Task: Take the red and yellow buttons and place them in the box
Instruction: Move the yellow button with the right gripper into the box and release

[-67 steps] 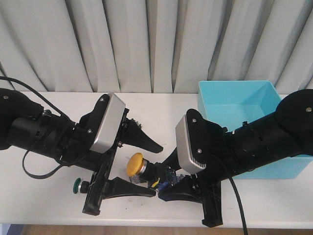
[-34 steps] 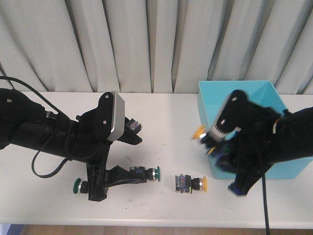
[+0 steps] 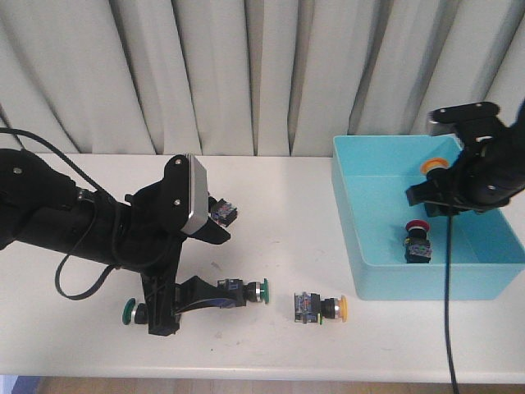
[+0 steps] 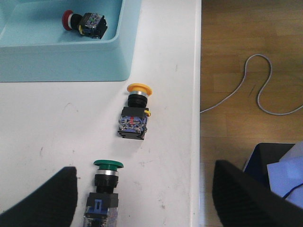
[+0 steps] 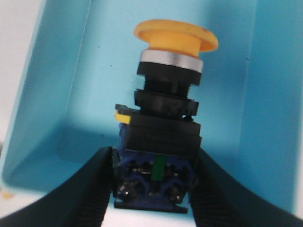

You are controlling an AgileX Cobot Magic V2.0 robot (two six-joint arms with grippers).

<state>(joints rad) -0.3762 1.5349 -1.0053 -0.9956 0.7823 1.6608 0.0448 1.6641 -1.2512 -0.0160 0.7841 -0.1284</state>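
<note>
Right gripper (image 5: 154, 198) is over the blue box (image 3: 361, 246), jaws clamped on the blue base of a yellow button (image 5: 163, 118), cap pointing away from the wrist. In the front view that cap (image 3: 432, 167) shows near the box's far wall. A red button (image 3: 418, 242) lies on the box floor.

Left gripper (image 3: 215, 258) hangs well above the white surface (image 3: 271, 189), jaws wide apart, nothing between them. A green button (image 3: 242, 290) lies just beside its lower finger. A second yellow button (image 3: 320, 307) lies on the surface, near the box's front wall, apart from it. Another green button (image 3: 131, 313) sits at the left arm's near side.
</note>
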